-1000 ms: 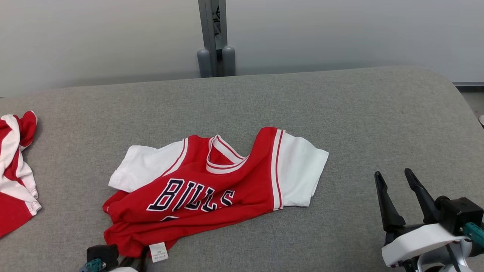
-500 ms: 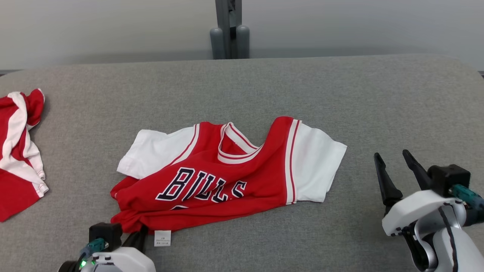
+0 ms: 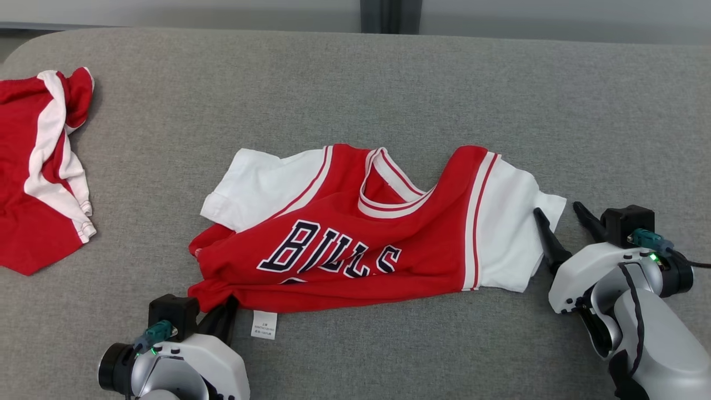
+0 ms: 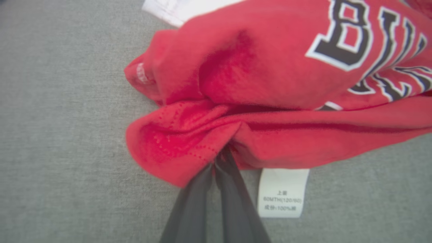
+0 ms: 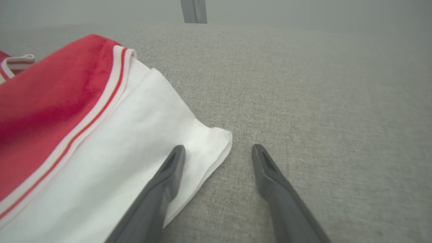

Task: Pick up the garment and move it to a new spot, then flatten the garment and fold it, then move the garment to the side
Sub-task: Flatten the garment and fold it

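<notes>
The left gripper [image 4: 218, 158] is pinched tight on the red hem corner of the garment [image 3: 355, 244]. The garment's bunched body spreads ahead and to the right of the pincer, and a white label [image 4: 282, 192] lies just right of it. The right gripper [image 5: 218, 147] stands spread wide, holding nothing, with its left finger over the white sleeve's edge and its right finger over the bare grey cushion [image 3: 389, 83].

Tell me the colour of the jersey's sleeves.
White sleeves on the red jersey; right wrist view shows them best.
</notes>
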Robot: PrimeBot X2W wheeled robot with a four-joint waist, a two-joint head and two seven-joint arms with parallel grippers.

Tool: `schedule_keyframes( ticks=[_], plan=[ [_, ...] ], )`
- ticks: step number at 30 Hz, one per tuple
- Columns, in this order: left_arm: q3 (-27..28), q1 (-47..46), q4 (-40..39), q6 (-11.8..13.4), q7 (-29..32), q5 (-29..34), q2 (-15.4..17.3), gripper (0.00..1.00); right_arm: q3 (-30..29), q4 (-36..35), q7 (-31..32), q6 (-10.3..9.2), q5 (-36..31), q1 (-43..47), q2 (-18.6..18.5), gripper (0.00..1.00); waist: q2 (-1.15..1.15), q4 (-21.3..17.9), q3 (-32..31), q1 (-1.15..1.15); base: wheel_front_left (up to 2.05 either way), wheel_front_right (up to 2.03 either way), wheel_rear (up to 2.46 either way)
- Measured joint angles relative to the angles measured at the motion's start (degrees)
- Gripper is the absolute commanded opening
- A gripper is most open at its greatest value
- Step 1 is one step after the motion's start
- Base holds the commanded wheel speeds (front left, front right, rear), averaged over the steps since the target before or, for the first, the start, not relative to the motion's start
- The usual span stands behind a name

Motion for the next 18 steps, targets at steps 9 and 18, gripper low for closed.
schedule_keyframes(
  ticks=[9,18],
  plan=[
    [-0.1,-0.8,-0.6,-0.1,-0.2,0.4,0.5,0.00,4.5,7.3,-3.0,0.02,4.0,-4.1,0.1,0.00,0.00,0.1,0.0,0.00,0.00,0.00,0.00],
    [1.8,-1.8,-6.2,0.9,-0.4,0.3,2.2,0.00,2.7,0.6,-6.1,0.01,7.9,-3.9,-2.4,0.00,0.00,-0.4,-1.9,0.00,0.00,0.00,0.00]
  ],
)
